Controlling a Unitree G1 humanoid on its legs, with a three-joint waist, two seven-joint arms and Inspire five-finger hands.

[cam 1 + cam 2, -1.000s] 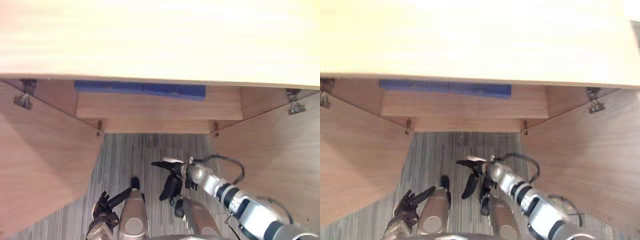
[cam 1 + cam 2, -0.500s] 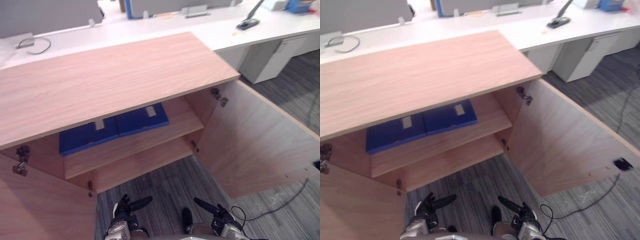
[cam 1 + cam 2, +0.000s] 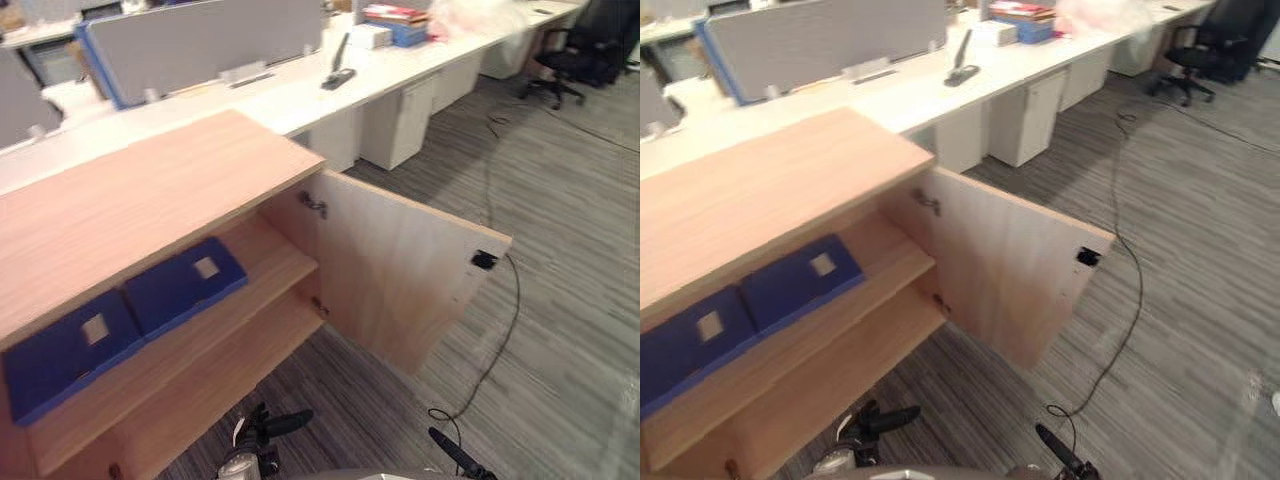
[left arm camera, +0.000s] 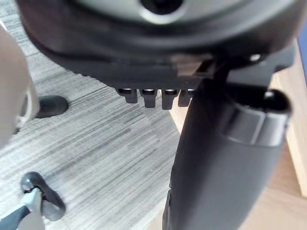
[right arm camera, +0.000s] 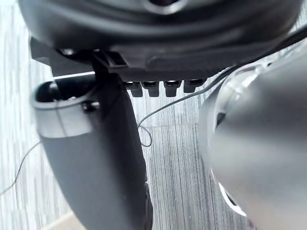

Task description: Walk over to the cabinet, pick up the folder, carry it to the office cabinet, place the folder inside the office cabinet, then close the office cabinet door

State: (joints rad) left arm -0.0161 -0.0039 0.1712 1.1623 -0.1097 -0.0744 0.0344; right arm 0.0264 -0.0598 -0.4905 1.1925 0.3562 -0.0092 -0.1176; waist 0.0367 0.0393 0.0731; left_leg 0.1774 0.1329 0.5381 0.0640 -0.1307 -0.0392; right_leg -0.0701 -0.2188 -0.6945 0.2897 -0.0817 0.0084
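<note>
Left robot hand [image 3: 262,437]: low before the cabinet [image 3: 150,190], fingers loose, holding nothing.
Right robot hand [image 3: 452,458]: low as well, fingers straight, empty.
Folders: right folder [image 3: 185,285] and left folder [image 3: 60,350], both blue, lie flat side by side on the upper shelf [image 3: 270,262].
Door [image 3: 400,270]: wide open on the robot's right, well apart from both hands.
Risk: a reach from this low may glance off the door's edge; the right folder's corner, near the shelf front, may catch the closing door.
</note>
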